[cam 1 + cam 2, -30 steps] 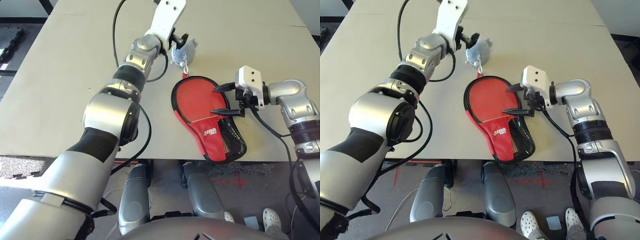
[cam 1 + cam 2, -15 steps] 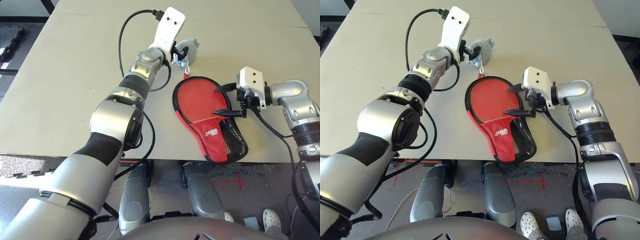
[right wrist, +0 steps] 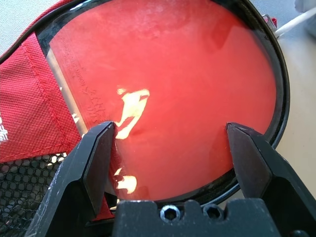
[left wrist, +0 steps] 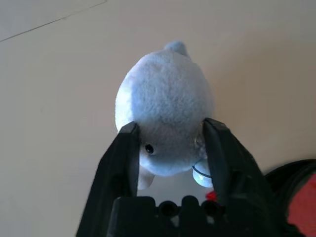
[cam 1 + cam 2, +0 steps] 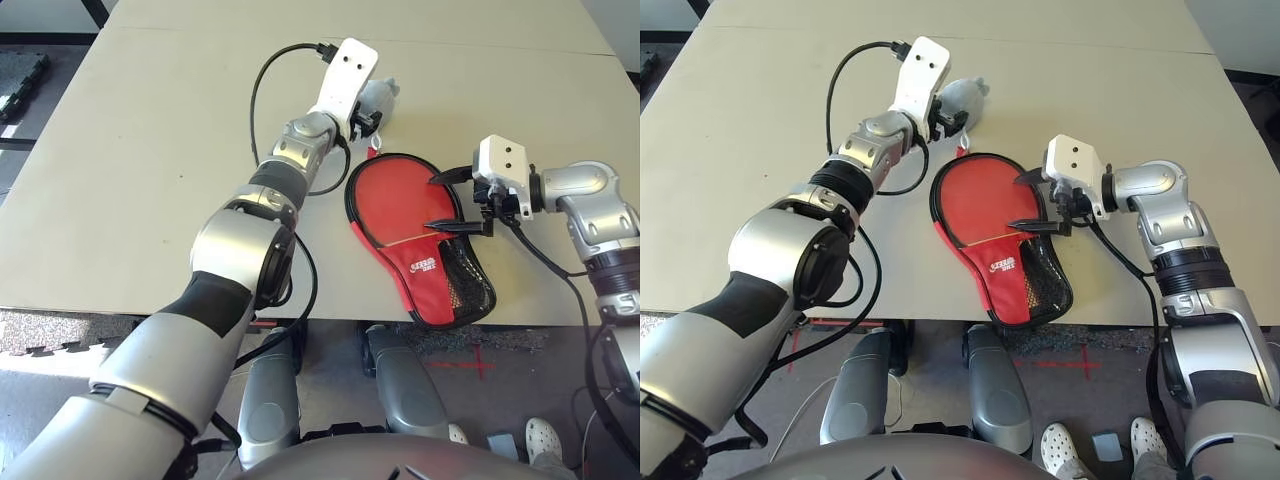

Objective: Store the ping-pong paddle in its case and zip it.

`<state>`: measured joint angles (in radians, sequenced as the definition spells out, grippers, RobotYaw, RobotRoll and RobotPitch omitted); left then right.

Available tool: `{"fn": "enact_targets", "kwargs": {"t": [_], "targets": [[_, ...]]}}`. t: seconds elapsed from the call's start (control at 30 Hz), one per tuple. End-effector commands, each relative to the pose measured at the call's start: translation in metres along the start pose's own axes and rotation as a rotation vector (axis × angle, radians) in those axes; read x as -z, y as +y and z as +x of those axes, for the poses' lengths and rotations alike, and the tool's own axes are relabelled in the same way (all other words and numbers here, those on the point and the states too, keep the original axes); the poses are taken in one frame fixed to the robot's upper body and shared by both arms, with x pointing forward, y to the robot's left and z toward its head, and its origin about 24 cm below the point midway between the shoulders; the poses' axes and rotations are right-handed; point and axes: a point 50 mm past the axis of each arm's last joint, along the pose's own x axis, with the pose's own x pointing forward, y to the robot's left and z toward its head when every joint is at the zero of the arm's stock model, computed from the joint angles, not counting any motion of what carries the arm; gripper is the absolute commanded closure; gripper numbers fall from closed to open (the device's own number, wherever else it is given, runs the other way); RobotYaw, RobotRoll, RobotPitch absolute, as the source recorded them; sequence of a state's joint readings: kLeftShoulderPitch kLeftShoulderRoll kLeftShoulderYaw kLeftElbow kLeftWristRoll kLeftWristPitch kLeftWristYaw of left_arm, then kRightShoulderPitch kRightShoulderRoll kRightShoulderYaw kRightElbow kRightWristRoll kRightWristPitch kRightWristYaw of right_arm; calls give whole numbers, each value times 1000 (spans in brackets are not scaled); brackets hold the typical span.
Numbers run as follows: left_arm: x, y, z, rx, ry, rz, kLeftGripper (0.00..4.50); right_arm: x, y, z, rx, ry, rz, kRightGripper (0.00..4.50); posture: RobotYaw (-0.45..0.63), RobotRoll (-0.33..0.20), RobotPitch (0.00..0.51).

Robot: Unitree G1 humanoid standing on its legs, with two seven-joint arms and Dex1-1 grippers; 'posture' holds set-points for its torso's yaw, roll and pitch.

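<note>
Gripping a small grey-blue plush toy (image 4: 165, 106) between its fingers, the left hand (image 4: 170, 143) is seen close in its wrist view. From the head, its case (image 5: 420, 235) lies on the worktop (image 5: 150, 150). Right wrist view — right hand (image 3: 170, 148) spread wide over the ping-pong paddle (image 3: 168, 89) inside the unzipped case.

Up top, the two head eyes look forward and down over the silver forearms at the counter (image 5: 150, 150), both taking in the same spread: the red case (image 5: 420, 240) near the front edge and the grey plush toy (image 5: 962, 98) beyond it. The left wrist camera sits very close, sighting along its black fingers (image 4: 121, 163) at that same toy. The right wrist camera hangs just above the paddle (image 3: 173, 84), sharing the case with the head views.
</note>
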<state>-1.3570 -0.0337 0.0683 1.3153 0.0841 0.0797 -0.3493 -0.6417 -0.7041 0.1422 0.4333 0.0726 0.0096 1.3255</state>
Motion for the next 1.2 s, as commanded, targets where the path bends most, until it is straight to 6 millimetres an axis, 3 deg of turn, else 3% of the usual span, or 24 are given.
{"fn": "enact_targets", "kwargs": {"t": [0.03, 0.13, 0.17, 0.57, 0.8, 1.0, 1.1, 1.2], "targets": [[-8, -19, 5, 84, -15, 10, 3330, 54, 39, 23, -153, 195, 171, 0, -131, 0, 302], [-14, -31, 8, 136, -27, 30, 4412, 54, 39, 24, -149, 194, 171, 0, -133, 0, 301], [-16, -35, 9, 154, -31, 36, 4462, 54, 39, 24, -149, 193, 172, 0, -133, 0, 301], [-50, -100, 16, 387, -109, 100, 4462, 55, 41, 26, -143, 191, 176, 0, -143, 0, 300], [-42, -134, 16, 509, -91, 137, 4462, 56, 43, 26, -137, 189, 180, 0, -157, 0, 298], [-30, -147, 16, 571, -40, 170, 4462, 56, 45, 27, -132, 188, 183, 0, -163, 0, 298], [-31, -141, 16, 552, -43, 171, 3717, 57, 45, 27, -130, 187, 185, 0, -159, 0, 298], [-35, -132, 16, 525, -55, 160, 2601, 57, 45, 27, -130, 187, 185, 0, -155, 0, 297]]}}
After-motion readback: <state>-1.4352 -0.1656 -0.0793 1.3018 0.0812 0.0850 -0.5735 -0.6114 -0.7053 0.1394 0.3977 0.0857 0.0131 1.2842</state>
